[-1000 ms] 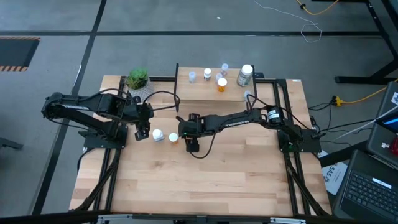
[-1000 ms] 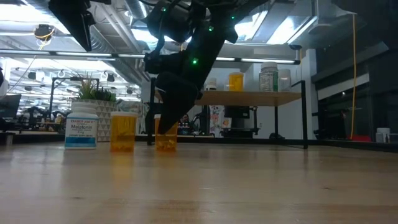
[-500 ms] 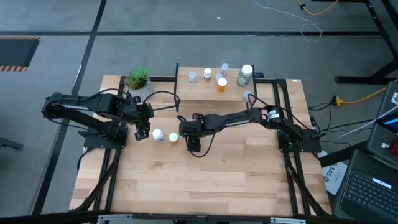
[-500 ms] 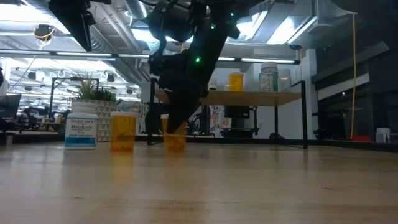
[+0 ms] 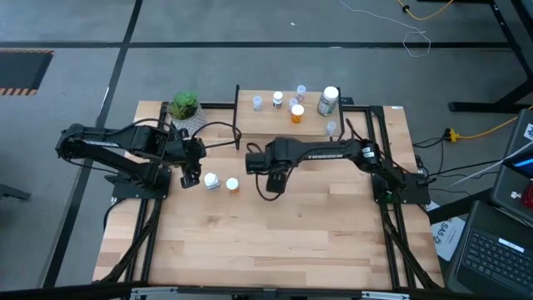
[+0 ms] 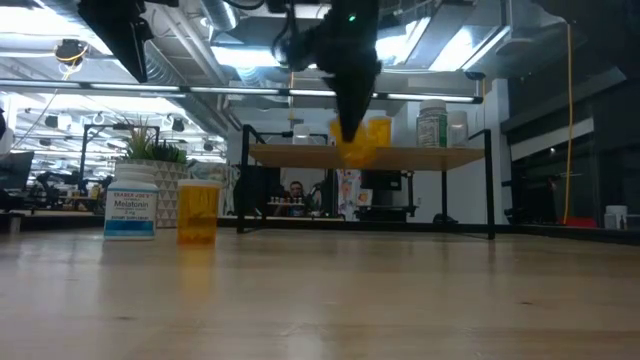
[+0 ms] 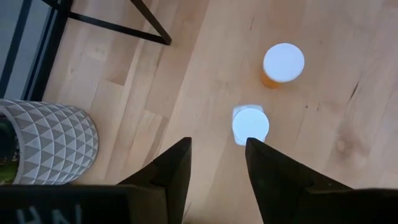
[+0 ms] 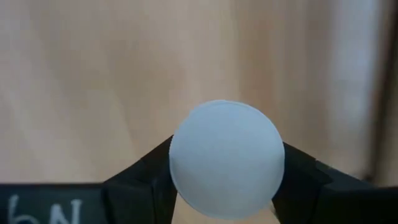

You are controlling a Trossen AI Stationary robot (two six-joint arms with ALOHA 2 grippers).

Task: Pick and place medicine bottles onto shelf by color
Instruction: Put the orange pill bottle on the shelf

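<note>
orange bottle lifted off the table

orange bottle (image 6: 360, 140), a second earlier standing on the wooden table (image 5: 275, 242) beside the other two, now hung in the air at about shelf height, clenched between the fingers of the right gripper (image 5: 254, 163); its white cap (image 8: 227, 160) filled the wrist view. the shelf (image 5: 266, 123) carried the same bottles as before. the left gripper (image 7: 216, 163) had not moved, jaws apart and empty above a white bottle (image 7: 250, 124), with another orange bottle (image 7: 283, 63) nearby.

Even overhead light; low view backlit by ceiling lights (image 6: 215, 55); right wrist view blurred.
</note>
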